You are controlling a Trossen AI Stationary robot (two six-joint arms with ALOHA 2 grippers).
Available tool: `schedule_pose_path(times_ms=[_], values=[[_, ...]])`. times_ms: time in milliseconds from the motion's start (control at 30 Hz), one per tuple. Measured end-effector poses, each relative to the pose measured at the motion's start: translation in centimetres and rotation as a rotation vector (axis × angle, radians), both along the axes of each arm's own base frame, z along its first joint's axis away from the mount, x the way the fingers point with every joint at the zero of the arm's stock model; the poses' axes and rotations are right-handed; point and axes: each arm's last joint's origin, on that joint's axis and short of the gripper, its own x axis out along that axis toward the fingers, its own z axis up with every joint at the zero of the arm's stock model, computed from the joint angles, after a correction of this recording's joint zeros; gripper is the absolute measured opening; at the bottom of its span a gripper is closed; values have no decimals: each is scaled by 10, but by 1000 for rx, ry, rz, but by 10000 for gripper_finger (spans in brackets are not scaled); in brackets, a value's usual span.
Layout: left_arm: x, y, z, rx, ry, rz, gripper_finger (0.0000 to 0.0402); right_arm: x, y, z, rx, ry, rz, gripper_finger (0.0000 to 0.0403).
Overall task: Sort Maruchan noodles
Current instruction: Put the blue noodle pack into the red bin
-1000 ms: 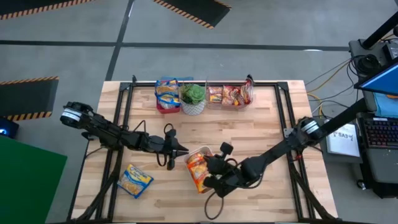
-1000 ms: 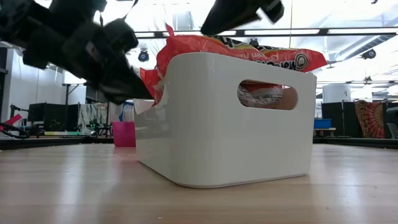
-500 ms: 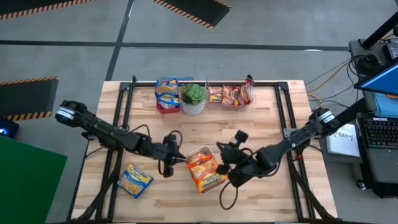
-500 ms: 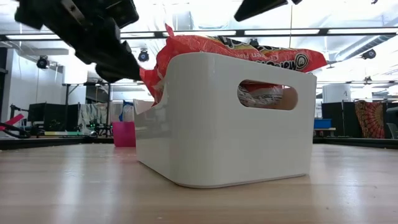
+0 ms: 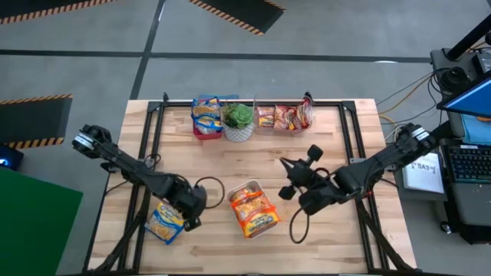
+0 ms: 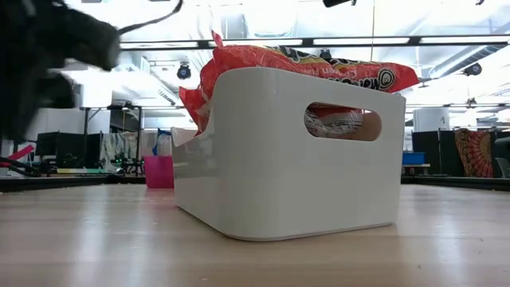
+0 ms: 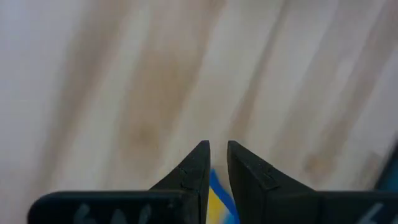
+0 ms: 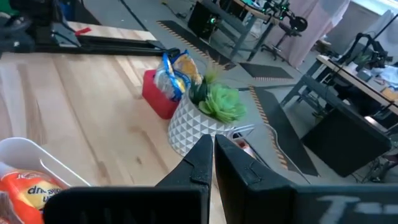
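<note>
High view: a wooden counter [image 5: 261, 157] with two dark arms. The left gripper [image 5: 189, 215] hangs at the near-left part of the counter, directly beside a loose yellow packet [image 5: 166, 223] with blue edges that lies flat on the wood. In the left wrist view its fingers [image 7: 194, 168] stand almost together with only a narrow slit between them, gripping nothing; a yellow-and-blue strip of the packet shows just under the tips.

The right gripper [image 5: 289, 170] is raised over the counter right of centre, its tips pointing toward the back row. In the right wrist view its fingers [image 8: 200, 155] are likewise nearly closed and empty.

A white bin [image 5: 253, 210] stands near the front centre, between the two grippers, filled with orange-red packets [image 5: 255, 214]; in the low view they rise above its rim.

Back edge, from left to right: a red bin [image 5: 205, 117] holding blue-edged packets, a green plant [image 5: 238, 116] in a white patterned pot, and a clear bin [image 5: 285, 117] holding red and orange packets.
</note>
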Motion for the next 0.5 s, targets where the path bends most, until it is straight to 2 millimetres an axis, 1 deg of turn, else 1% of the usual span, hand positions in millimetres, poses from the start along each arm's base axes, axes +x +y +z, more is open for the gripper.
schedule_pose_path(times_ms=[67, 133, 300, 367, 500], values=[[-6, -4, -2, -73, 85, 78, 38, -6, -4, 2, 6, -10, 1, 9], [-13, -7, -4, -107, 179, 148, 38, -14, -8, 2, 8, -14, 1, 9], [-21, -14, -6, -199, 332, 263, 39, -34, -18, -10, 13, -8, -2, 9], [-21, -15, -6, -232, 368, 303, 43, -41, -22, -13, 30, -29, -5, 9], [-23, -17, -6, -238, 396, 389, 62, -54, -28, -15, 89, -50, 36, 9]])
